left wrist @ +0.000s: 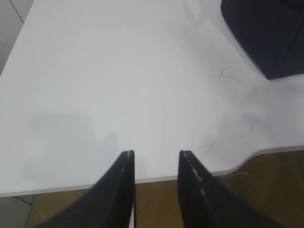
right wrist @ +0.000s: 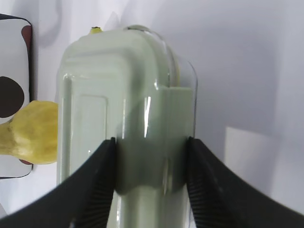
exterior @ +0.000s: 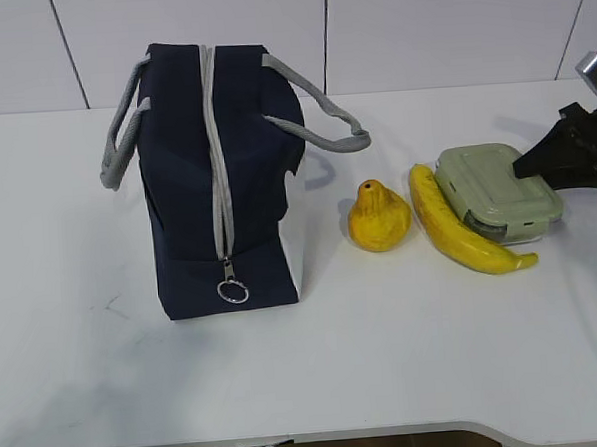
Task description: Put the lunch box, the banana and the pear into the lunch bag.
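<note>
The navy lunch bag stands at the centre left with its grey zipper shut and the ring pull low on the front. The pear sits to its right, then the banana, then the lunch box with its sage-green lid. My right gripper is at the box's right end. In the right wrist view it is shut on the box's end clip, and the pear shows at the left. My left gripper is open and empty over the table's front edge.
The bag's corner shows at the top right of the left wrist view. The white table ends at a rounded front edge. A white tiled wall rises behind the table.
</note>
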Controlling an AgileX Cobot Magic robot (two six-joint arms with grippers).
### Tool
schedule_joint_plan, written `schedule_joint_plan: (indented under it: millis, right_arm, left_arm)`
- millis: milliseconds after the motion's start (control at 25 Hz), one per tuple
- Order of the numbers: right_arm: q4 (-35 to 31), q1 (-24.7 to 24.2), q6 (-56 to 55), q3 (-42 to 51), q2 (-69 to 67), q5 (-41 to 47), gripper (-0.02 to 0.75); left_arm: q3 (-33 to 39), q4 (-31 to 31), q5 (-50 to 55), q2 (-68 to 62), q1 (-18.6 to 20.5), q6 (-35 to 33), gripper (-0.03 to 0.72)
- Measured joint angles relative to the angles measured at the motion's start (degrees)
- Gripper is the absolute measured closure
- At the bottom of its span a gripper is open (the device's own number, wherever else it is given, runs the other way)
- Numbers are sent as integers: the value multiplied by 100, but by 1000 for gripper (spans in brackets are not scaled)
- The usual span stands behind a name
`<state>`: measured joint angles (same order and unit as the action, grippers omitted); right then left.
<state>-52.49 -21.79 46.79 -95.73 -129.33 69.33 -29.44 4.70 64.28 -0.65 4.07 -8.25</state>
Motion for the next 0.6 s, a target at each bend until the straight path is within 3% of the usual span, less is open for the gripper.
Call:
schedule_joint_plan:
  millis: [600]
  right_arm:
    - [10,0,9,-9,0,0,394]
  left_arm:
    - [0,0,0,0,0,0,452]
